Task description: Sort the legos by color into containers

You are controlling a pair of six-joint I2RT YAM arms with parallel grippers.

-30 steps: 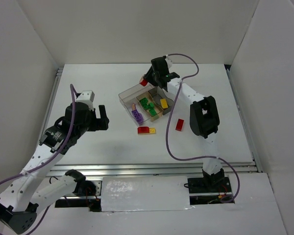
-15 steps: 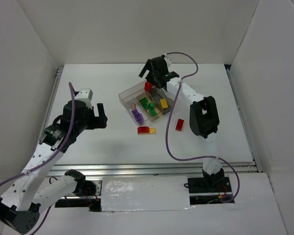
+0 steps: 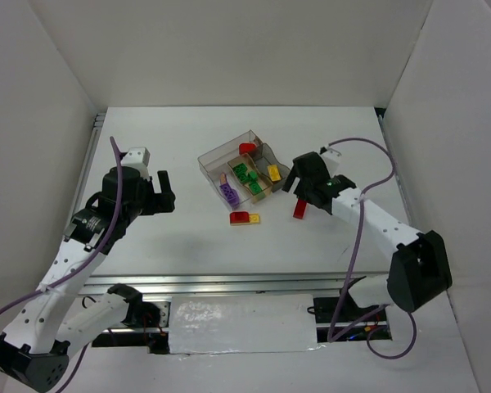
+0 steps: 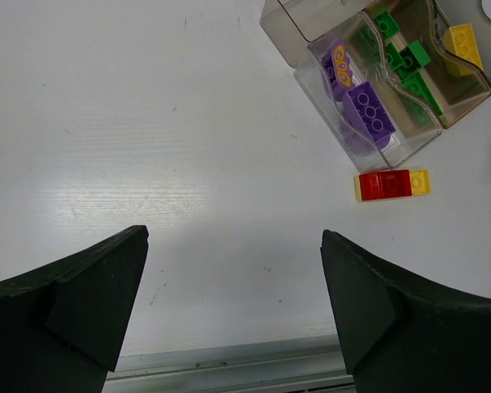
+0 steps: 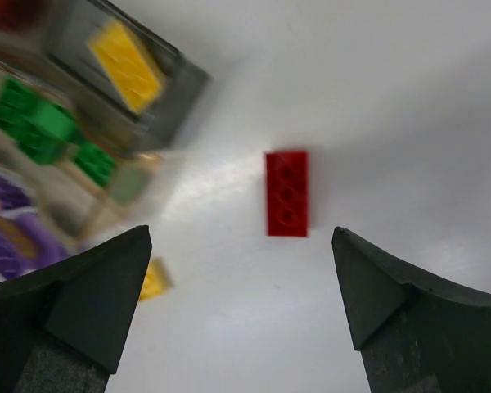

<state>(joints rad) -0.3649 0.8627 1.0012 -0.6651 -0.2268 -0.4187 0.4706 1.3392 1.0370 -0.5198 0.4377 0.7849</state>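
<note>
The containers [image 3: 214, 157] sit mid-table, holding a red lego [image 3: 247, 148], green legos [image 3: 245, 174], a yellow one [image 3: 273, 173] and purple ones [image 3: 227, 193]. A loose red brick [image 3: 299, 209] lies to their right on the table. A joined red-and-yellow pair [image 3: 245, 218] lies in front of them. My right gripper [image 3: 298, 185] hovers open just above the loose red brick [image 5: 287, 193], which shows ahead of its jaws [image 5: 241, 232]. My left gripper [image 3: 164, 193] hangs open and empty left of the containers [image 4: 282, 24], with the pair [image 4: 391, 184] to its right.
White walls enclose the table on three sides. A metal rail [image 3: 254, 282] runs along the near edge, well in front of my left gripper [image 4: 233, 236]. A purple cable [image 3: 356, 237] loops beside the right arm.
My right gripper opened and left a red lego in the containers' back compartment. It then swung right and nearer, to above the loose red brick. The left arm barely shifted.
</note>
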